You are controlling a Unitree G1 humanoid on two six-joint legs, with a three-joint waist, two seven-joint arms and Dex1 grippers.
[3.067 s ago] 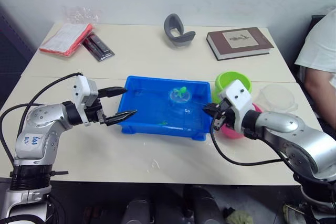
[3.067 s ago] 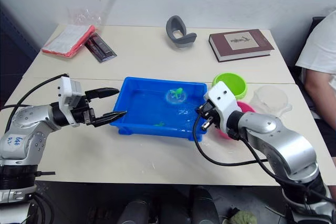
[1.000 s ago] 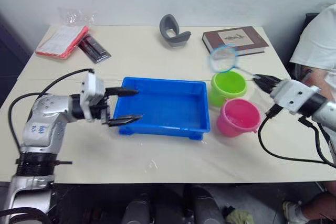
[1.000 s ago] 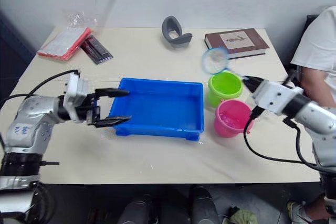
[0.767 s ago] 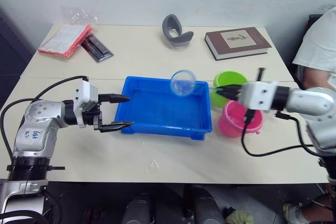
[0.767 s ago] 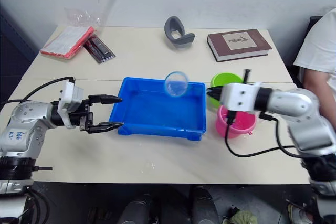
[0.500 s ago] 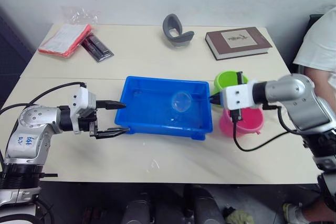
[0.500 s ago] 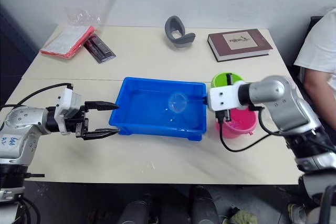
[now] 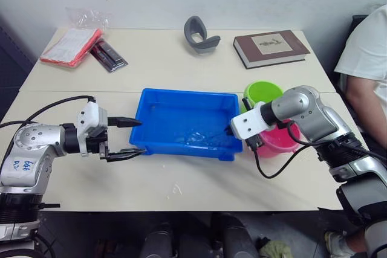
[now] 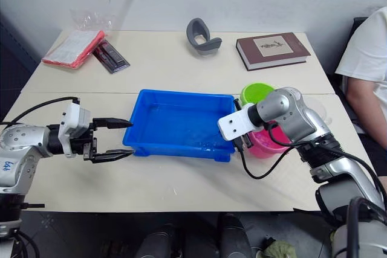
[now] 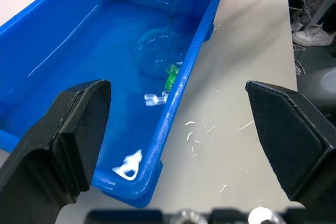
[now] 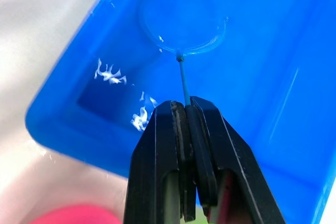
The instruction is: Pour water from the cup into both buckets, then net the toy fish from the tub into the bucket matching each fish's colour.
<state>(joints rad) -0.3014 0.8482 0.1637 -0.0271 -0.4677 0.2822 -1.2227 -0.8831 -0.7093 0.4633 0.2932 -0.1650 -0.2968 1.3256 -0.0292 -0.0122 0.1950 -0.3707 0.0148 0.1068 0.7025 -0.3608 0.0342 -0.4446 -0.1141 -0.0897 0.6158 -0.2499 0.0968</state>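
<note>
The blue tub (image 9: pixel 187 93) holds water at the table's middle. My right gripper (image 9: pixel 232 131) sits at the tub's right end, shut on the net's thin handle (image 12: pixel 182 80). The net's hoop (image 12: pixel 182 24) lies low in the water near the tub's front wall. A green toy fish (image 11: pixel 170 72) floats just past the hoop's rim. The lime green bucket (image 9: pixel 264 92) and pink bucket (image 9: pixel 280 142) stand right of the tub, behind my right arm. A sliver of the clear cup (image 10: pixel 318 110) shows beyond that arm. My left gripper (image 9: pixel 142 136) stands open, its fingers astride the tub's left end.
At the back of the table lie a brown book (image 9: pixel 269 48), a grey curved object (image 9: pixel 199 33), a red packet (image 9: pixel 71 45) and a dark flat item (image 9: pixel 109 56). A person (image 9: pixel 370 70) sits at the right edge.
My right gripper has swung the net from above the green bucket back over the tub and lowered the hoop into the water. The left gripper has stayed open at the tub's left end.
</note>
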